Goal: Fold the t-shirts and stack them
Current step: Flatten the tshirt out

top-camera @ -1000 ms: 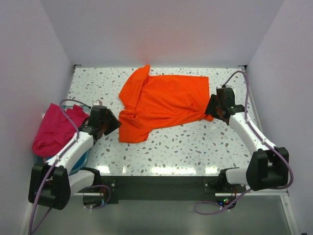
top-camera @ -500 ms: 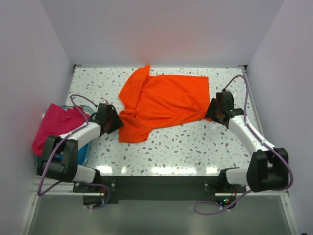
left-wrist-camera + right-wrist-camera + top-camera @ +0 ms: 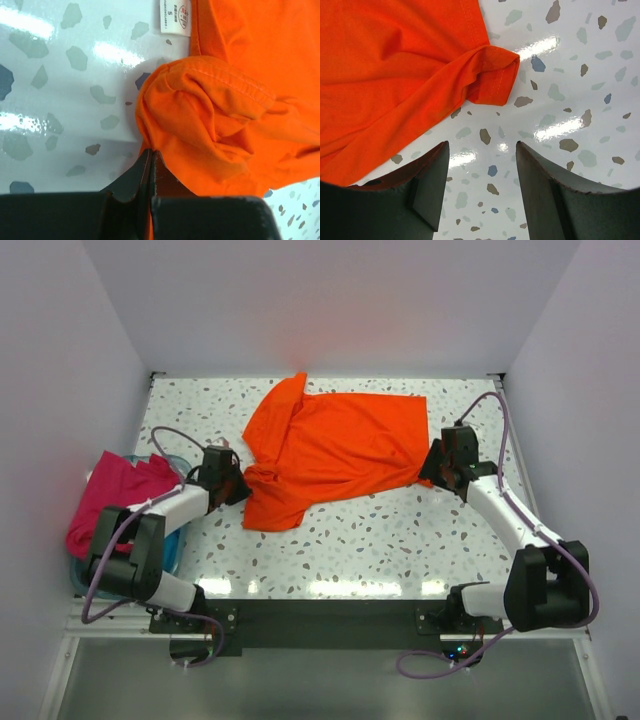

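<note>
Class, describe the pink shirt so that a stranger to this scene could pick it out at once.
Start at the speckled table and go to its left edge, where a pale blue tub sits. The pink shirt lies crumpled over that tub. Unlike the orange shirt spread out mid-table, it is bunched and magenta.

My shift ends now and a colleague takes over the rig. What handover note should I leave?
Left gripper: shut, pinching the bunched left edge of the orange shirt.
Right gripper: open, low over the table at the shirt's right corner, holding nothing.
Pink shirt: heaped on the tub at the table's left edge.
Done: orange shirt laid out mostly flat; nothing folded or stacked.
Left: smooth the bunched part, fold the orange shirt, then the pink one, and stack them.
</note>
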Controlling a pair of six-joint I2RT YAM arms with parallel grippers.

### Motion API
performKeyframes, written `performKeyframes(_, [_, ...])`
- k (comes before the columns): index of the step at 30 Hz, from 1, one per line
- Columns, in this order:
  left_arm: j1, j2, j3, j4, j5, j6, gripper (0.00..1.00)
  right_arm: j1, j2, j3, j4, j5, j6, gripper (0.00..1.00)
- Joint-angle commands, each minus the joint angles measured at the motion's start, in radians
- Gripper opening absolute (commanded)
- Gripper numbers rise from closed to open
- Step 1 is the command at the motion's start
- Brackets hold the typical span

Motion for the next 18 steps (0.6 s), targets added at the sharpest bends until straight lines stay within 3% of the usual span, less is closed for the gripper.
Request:
performKeyframes(1, [-0.006, -0.122, -0.025, 0.006, 0.030, 0.014, 0.00, -0.002, 0.008, -0.012, 0.041, 0.024, 0.008, 0.59])
performKeyframes(7, [-0.006, -0.405, -0.082, -0.149, 0.016, -0.015, 0.00, -0.018, 0.019, -0.012, 0.041, 0.041, 0.003, 0.61])
performKeyframes(12, [-0.006, -0.546, -0.151, -0.212, 0.009, -0.060, 0.00, -0.024, 0.051, 0.020, 0.054, 0.041, 0.015, 0.60])
performKeyframes(18, [-0.006, -0.545, -0.194, -0.183, 0.019, -0.075, 0.00, -0.024, 0.137, 0.063, 0.084, 0.015, 0.049, 0.38])
